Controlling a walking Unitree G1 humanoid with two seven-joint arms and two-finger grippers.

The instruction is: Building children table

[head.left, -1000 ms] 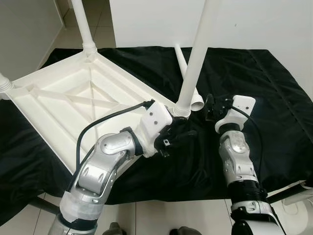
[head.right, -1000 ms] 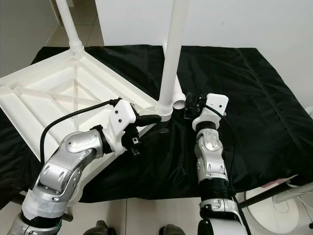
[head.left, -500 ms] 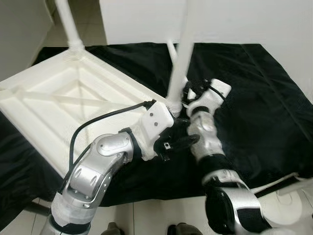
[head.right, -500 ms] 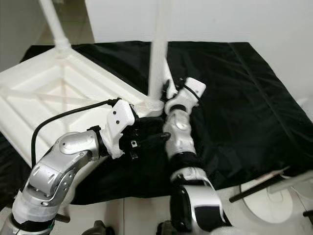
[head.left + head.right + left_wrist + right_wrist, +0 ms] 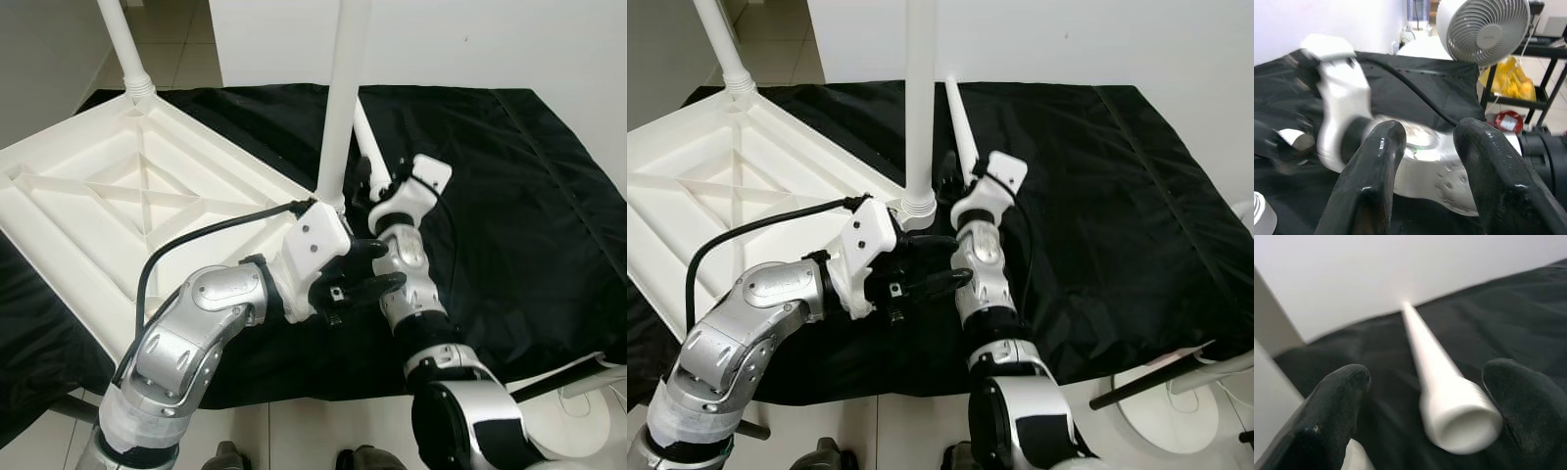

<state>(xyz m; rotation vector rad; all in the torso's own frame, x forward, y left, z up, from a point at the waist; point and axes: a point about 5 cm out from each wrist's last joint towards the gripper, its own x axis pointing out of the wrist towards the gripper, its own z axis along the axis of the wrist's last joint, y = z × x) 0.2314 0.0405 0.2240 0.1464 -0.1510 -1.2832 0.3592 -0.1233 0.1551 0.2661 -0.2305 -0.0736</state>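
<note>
White plastic child's tabletop (image 5: 118, 196) lies upside down on black cloth (image 5: 509, 176), w/ white tube legs (image 5: 338, 108) standing up from its corners. One loose tapered white leg (image 5: 960, 132) lies on the cloth just beside the near corner. Right gripper (image 5: 1425, 416) is at its wide end — fingers spread either side, not touching. Left gripper (image 5: 377, 266) hovers by the right forearm, fingers apart, holding nothing.

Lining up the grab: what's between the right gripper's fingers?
In the right wrist view, the loose leg's open end lies between the right gripper's spread fingers, over the black cloth.
</note>
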